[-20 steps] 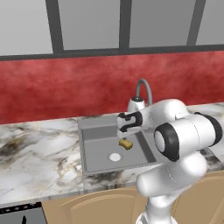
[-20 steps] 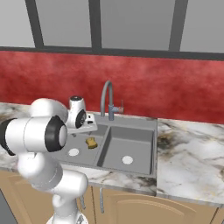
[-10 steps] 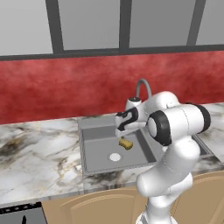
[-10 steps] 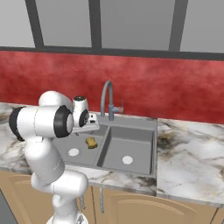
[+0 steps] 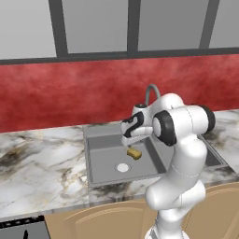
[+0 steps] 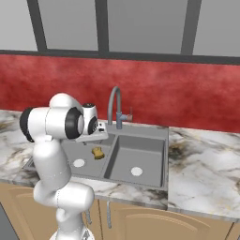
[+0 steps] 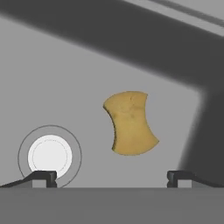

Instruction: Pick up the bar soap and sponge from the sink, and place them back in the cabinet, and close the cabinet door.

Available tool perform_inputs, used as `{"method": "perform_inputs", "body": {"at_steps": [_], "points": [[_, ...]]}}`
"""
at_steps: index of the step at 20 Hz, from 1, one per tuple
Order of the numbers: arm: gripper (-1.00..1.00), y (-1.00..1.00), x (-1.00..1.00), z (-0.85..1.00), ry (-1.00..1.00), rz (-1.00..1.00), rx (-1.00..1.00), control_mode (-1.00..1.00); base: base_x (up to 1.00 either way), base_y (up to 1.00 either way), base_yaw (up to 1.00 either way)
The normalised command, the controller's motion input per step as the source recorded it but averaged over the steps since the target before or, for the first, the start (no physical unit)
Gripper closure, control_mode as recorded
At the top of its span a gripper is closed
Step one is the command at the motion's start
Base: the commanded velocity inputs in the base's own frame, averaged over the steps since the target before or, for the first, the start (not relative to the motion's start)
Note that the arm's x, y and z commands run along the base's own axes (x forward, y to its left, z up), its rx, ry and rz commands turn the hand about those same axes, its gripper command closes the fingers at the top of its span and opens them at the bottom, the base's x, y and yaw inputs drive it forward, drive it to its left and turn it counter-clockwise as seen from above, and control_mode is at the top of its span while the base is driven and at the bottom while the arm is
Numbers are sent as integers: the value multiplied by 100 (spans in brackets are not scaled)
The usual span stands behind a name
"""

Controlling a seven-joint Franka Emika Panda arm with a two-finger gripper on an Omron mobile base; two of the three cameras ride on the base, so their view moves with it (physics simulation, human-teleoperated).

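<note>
The yellow-brown sponge lies on the floor of the left basin of the grey sink, beside the white drain. My gripper hangs just above the sponge, pointing down into the basin. It is open, with nothing between its fingertips. In the hand view the sponge sits ahead of the gap, slightly toward the right finger. The bar soap is out of view; the cabinet and the cabinet door are below the counter.
A tall grey gooseneck faucet stands behind the sink divider. The right basin has its own white drain. Marble counter spreads on both sides, with a red backsplash behind.
The hand has come slightly lower and left over the sponge, and the elbow has swung up and across. The sponge has not moved. The jaws stay open.
</note>
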Motion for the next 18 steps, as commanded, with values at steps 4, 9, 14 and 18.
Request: {"method": "perform_inputs", "body": {"at_steps": [4,9,14,18], "points": [[-100,0,19,-25,1,0,0,-100,0,0,0],[-100,0,19,-25,1,0,0,-100,0,0,0],[-100,0,14,-19,0,1,0,-100,0,0,0],[-100,0,8,-17,0,0,0,-100,0,0,0]]}}
